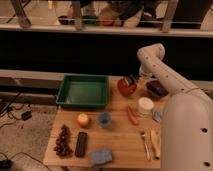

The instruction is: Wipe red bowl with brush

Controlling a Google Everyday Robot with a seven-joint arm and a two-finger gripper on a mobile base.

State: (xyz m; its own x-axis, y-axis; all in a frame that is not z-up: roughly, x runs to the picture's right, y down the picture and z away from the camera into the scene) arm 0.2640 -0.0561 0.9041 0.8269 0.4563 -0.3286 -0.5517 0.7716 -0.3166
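Observation:
The red bowl (126,88) sits on the wooden table (120,137), just right of the green tray. My gripper (135,79) reaches down from the white arm (151,54) to the bowl's far right rim. It is shut on the brush (130,80), a small dark shape whose head rests over the bowl's top edge. The inside of the bowl is partly hidden by the brush.
A green tray (65,95) lies left of the bowl. A dark purplish dish (156,89) and a white tub (145,105) are to the right. Nearer are a carrot (132,116), blue cup (104,119), orange fruit (83,120), grapes (63,140), black slab (80,144), blue sponge (101,156) and fork (145,144).

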